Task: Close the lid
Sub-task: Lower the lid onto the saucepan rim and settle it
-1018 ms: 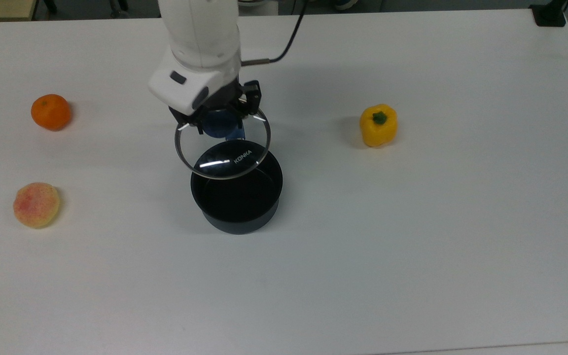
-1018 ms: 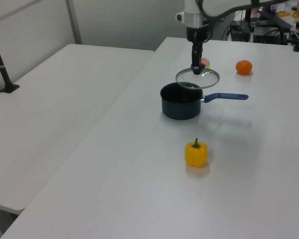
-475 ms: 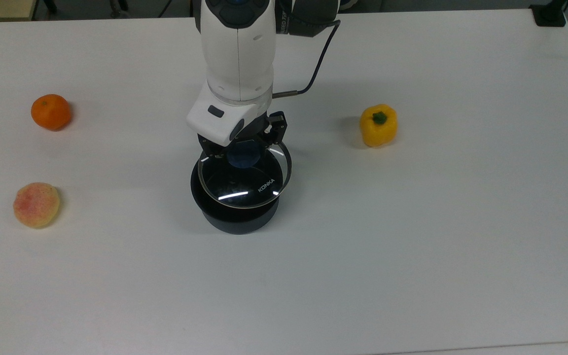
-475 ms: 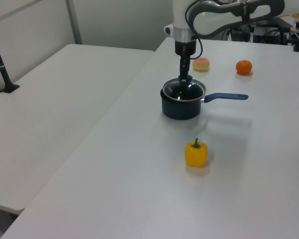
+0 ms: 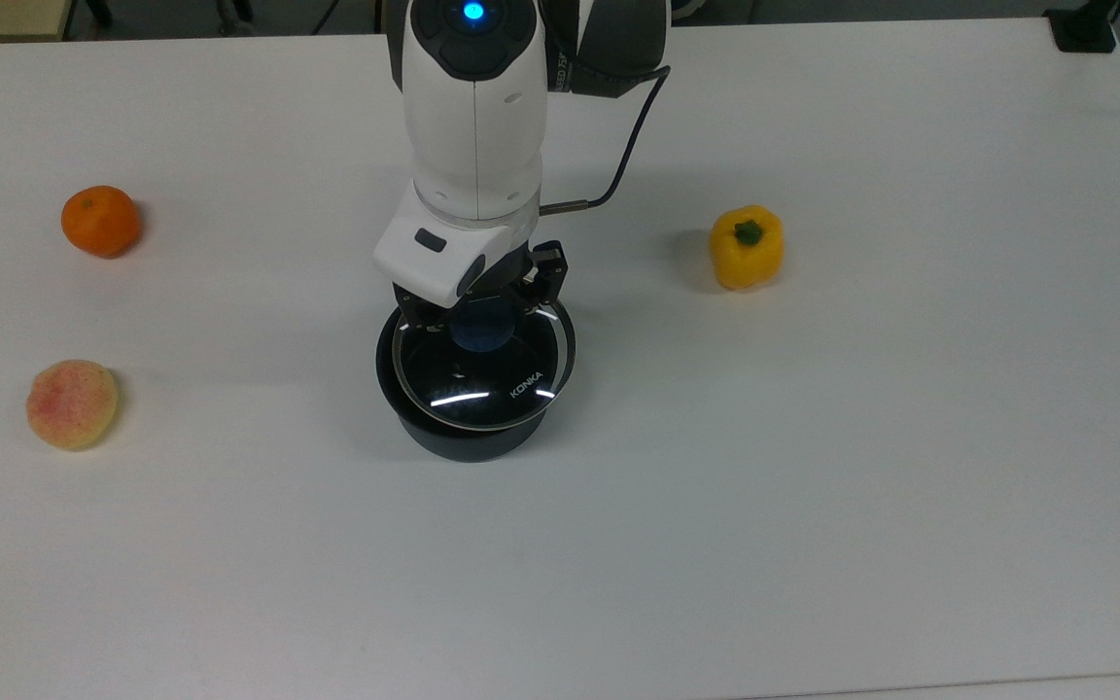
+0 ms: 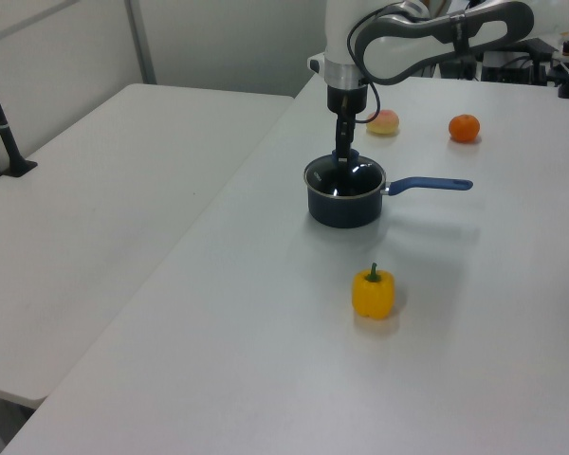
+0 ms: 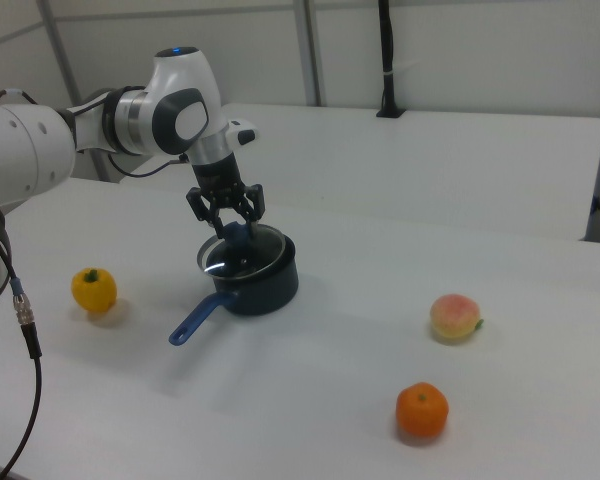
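Both jaws clasp the lid (image 5: 484, 374) by its knob over the saucepan (image 5: 468, 436).

Lighting: bright, even, overhead; soft short shadows beside the yellow pepper (image 5: 747, 247) and saucepan (image 5: 468, 428) on the white surface (image 5: 813, 486). Glare: white streaks on the glass lid (image 5: 482, 365). Focus: slightly soft overall, mild grain

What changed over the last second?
The tool, shut on the blue knob, carried the glass lid from tilted above the far rim to level over the saucepan, then lowered it to the rim. Not released yet. The saucepan, orange, peach and yellow bell pepper stayed put.
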`<action>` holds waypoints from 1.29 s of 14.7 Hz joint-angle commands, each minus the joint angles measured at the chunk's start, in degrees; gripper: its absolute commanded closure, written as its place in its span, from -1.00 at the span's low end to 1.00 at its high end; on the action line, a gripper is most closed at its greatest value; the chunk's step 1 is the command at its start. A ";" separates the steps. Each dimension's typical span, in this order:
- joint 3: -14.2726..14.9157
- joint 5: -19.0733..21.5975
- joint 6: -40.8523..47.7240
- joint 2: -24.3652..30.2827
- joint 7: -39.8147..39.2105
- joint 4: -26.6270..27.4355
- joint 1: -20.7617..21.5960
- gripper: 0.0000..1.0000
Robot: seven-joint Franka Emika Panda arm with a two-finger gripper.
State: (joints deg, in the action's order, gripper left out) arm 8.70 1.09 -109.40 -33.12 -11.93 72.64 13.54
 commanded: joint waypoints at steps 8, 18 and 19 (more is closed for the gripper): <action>-0.17 -0.73 -2.58 -1.33 1.38 -0.92 -0.01 0.47; 0.09 -2.05 -2.40 -1.25 1.47 -0.13 -0.36 0.46; 0.09 -2.06 -2.14 -1.07 1.47 -0.13 -0.36 0.46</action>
State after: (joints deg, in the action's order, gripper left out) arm 8.70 0.75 -110.53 -33.47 -11.59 72.53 13.43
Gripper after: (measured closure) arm 0.335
